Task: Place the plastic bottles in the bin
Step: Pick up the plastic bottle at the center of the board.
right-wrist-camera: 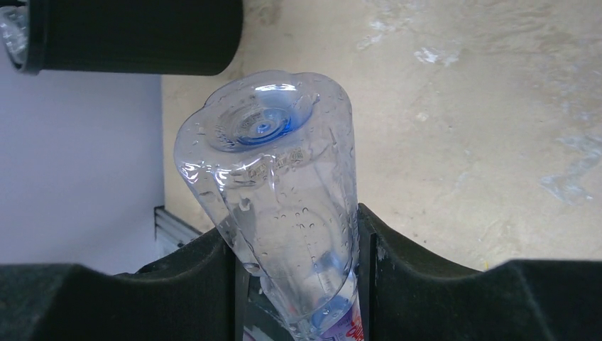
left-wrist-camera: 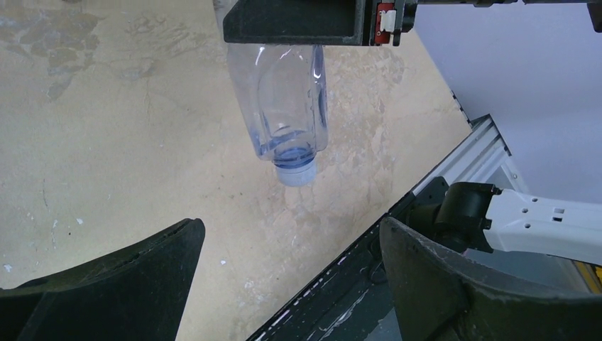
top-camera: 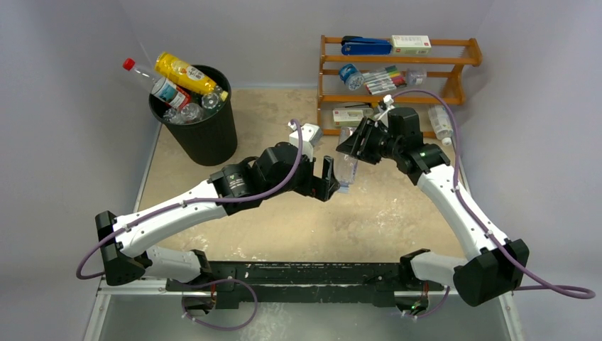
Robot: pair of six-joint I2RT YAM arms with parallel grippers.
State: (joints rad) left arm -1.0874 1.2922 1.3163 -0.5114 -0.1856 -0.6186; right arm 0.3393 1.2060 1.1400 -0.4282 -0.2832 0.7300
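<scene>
So the right jaws are clamped tight on a clear bottle (top-camera: 346, 165) pretty much dead centre of the surface (top-camera: 284, 227), holding it up off it with its blue cap (left-wrist-camera: 294, 170) pointing down. In the right wrist view the clear bottle (right-wrist-camera: 277, 192) is squeezed between the two black fingers (right-wrist-camera: 419, 284), base toward the camera, with droplets all over the inside wall. The left jaws are spread wide with nothing in them, sitting just on the 9 o'clock side of that bottle in the top view. From the left wrist camera the clear bottle (left-wrist-camera: 284, 106) hangs beyond the gap between the left fingers (left-wrist-camera: 106, 284), not touching either one

The bin (top-camera: 206, 142) stands at about 10 o'clock on the surface, well apart from the held bottle, and it's stuffed: a yellow bottle (top-camera: 186, 73) lies across the top, a red-capped bottle (top-camera: 151, 80) pokes out over the rim toward 10 o'clock, and more clear ones are jammed in underneath. Over at 1 o'clock there's the orange wooden rack (top-camera: 468, 53) with markers (top-camera: 383, 77) and boxes on it. A loose bottle (top-camera: 440, 122) lies by the rack's 5 o'clock corner, just beyond the right arm (top-camera: 454, 206)
</scene>
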